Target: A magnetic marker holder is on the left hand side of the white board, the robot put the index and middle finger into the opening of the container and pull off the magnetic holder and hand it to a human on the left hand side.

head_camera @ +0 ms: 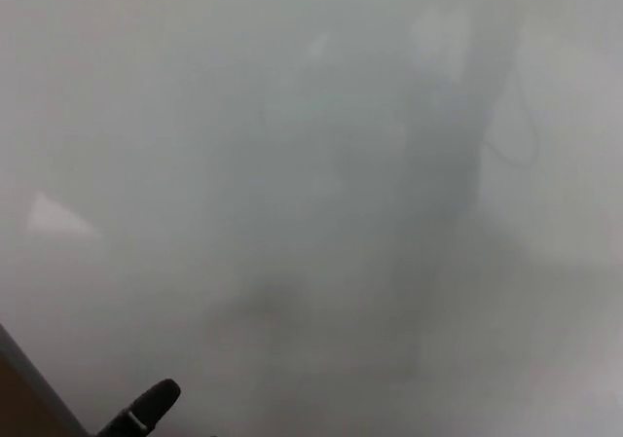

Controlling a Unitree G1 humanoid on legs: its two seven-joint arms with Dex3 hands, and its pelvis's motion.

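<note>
Whiteboard (311, 164) fills the view; one fingertip of the left hand (146, 413) shows, its spread untellable; holder unseen; approach step, next locate its opening.

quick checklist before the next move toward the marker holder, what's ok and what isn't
1. Magnetic marker holder in view: not ok, it does not show anywhere in the head view.
2. Glossy white whiteboard surface ahead: ok, it fills the picture, with only dim reflections on it.
3. Left hand in view: not ok, just one black fingertip shows at the bottom edge.
4. Left hand open or shut: cannot tell.
5. Right hand in view: not ok, not visible.
6. Person to receive the holder: cannot tell, nobody shows; only the board's grey edge at lower left.
</note>
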